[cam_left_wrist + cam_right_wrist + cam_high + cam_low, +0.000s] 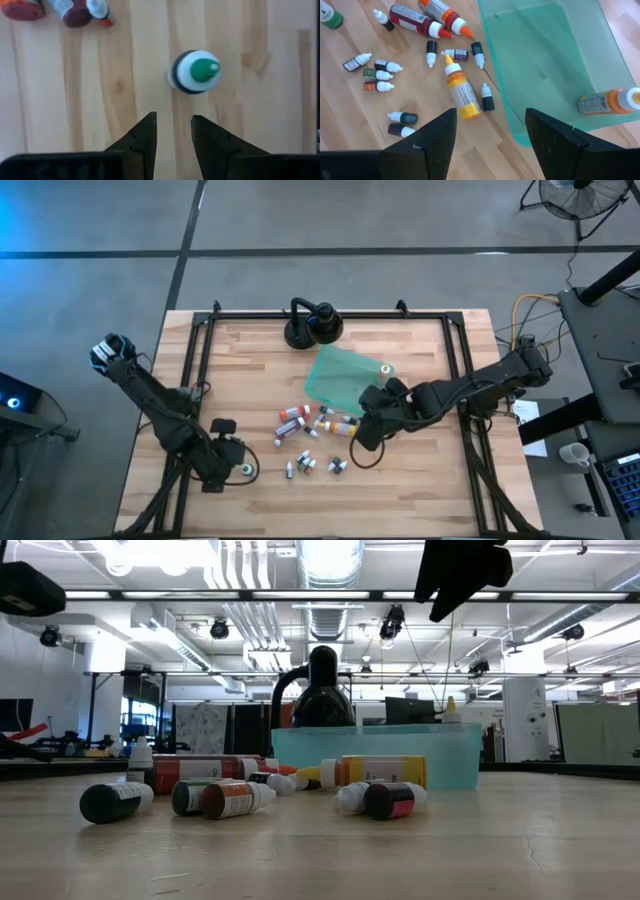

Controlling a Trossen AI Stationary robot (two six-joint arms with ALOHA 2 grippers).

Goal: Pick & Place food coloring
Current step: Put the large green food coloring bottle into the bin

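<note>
- One orange bottle (610, 101) lies inside the green container (555, 65), just ahead of the right gripper (490, 131); by my reading the task has barely started.
- The rest of the food coloring (310, 435) is loose on the table: a yellow bottle (460, 91) lies just ahead of the right gripper's widely spread, empty fingers, with smaller bottles scattered beyond and to the side of it.
- The left gripper (173, 131) hangs over a lone green-capped bottle (196, 72) standing just ahead of its fingertips; its fingers are partly parted and hold nothing.
- My guess is about a dozen bottles remain to be moved.
- The surface is a pale wooden table (250, 350) with a black frame; a black stand (312, 325) sits at its far edge.
- Beyond the table is a large workshop with ceiling lights and ducts.
</note>
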